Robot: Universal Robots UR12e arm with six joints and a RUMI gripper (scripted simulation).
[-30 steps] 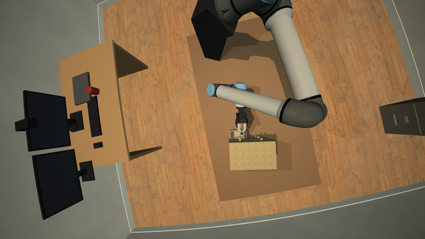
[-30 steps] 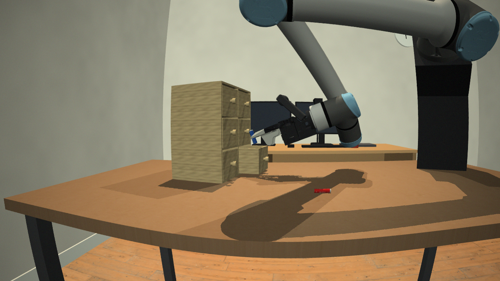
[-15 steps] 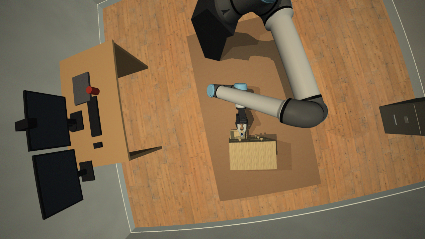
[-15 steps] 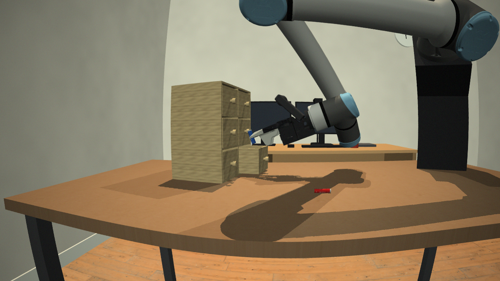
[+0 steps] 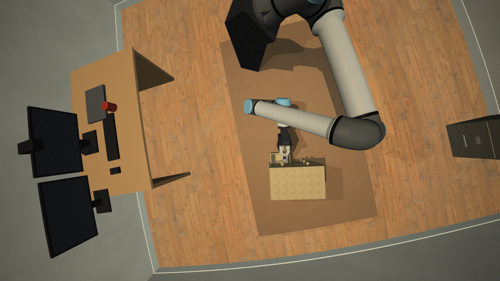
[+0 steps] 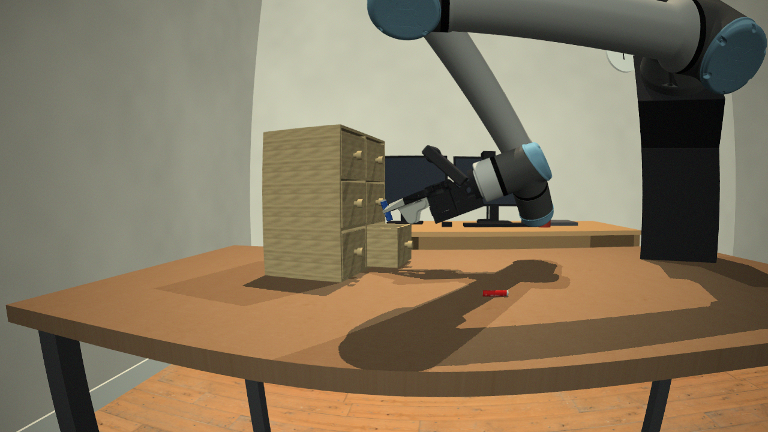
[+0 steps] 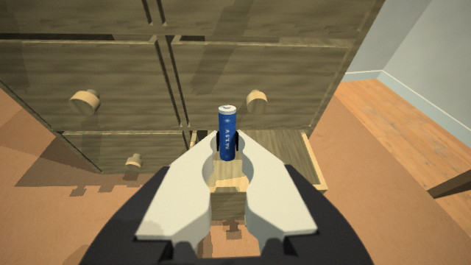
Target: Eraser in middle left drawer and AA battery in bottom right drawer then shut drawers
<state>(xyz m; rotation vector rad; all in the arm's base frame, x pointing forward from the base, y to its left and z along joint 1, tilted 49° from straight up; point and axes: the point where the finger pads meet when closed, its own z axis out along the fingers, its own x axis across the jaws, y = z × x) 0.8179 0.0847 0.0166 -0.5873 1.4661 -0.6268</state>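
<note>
Blue AA battery (image 5: 284,158) (image 7: 227,134) clamped in my gripper (image 5: 284,159) (image 6: 386,210) (image 7: 227,132), bottom right drawer (image 5: 275,153) (image 6: 382,246) (image 7: 321,184) open; release and shutting remain, eraser nowhere visible, its placement unverified.

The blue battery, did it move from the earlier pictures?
Yes, a tiny bit. In the outside view, the blue battery moved closer to the chest.
</note>
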